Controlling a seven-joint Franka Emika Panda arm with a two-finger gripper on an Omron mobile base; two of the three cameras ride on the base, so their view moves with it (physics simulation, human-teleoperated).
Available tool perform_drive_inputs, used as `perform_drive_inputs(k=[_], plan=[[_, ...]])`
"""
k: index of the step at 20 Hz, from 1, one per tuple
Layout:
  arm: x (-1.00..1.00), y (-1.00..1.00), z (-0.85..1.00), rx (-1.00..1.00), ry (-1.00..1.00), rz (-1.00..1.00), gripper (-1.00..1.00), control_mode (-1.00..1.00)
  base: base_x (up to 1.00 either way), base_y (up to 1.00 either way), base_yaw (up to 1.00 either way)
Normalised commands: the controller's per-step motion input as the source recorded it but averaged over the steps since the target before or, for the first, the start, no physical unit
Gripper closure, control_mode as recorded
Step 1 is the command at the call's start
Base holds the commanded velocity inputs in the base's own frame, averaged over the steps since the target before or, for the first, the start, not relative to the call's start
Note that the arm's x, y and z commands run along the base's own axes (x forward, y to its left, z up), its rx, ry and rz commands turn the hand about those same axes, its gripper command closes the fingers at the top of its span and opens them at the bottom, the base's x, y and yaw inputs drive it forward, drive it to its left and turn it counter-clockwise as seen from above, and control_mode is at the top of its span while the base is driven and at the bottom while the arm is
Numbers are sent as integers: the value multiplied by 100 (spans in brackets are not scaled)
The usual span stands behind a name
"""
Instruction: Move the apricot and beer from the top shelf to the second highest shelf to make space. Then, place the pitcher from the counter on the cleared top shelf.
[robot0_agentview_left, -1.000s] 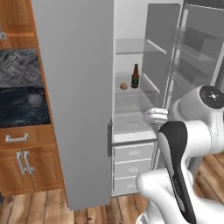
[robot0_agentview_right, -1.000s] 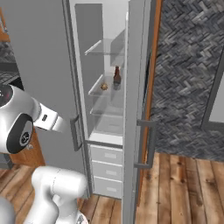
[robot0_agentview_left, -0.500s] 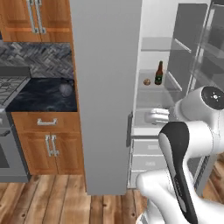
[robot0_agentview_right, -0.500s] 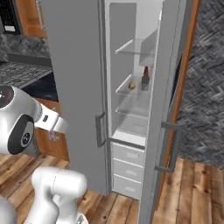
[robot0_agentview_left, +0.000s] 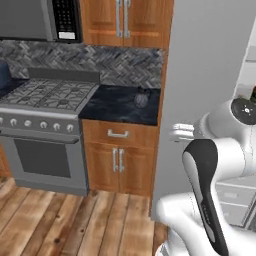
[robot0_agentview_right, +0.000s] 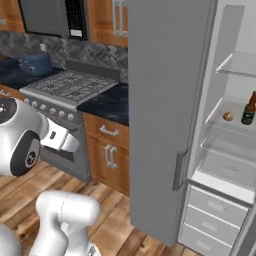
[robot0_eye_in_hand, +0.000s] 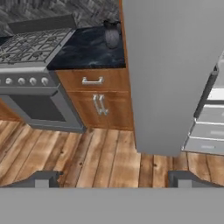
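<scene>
the fingers (robot0_eye_in_hand: 41, 178) stood wide apart and empty, the pitcher (robot0_eye_in_hand: 111, 35) at twelve o'clock on the counter (robot0_eye_in_hand: 83, 50), best approached squarely, clear of the fridge door (robot0_eye_in_hand: 175, 65).

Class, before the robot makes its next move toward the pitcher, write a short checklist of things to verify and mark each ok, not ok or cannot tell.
1. Gripper empty, fingers spread wide: ok.
2. Pitcher upright on the counter: ok.
3. Apricot and beer off the top shelf: ok; both stand on the shelf below it.
4. Top shelf free for the pitcher: ok as far as seen.
5. Fridge door open: ok.
6. Pitcher within reach: cannot tell.
</scene>
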Motion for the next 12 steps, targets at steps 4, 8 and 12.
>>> perform_drive_inputs(k=[4,8,12], plan=[[0,0,0,0,0,0,-100,100,51,95,27],[0,0,0,0,0,0,-100,100,47,57,-2],[0,0,0,0,0,0,-100,100,35,28,-35]])
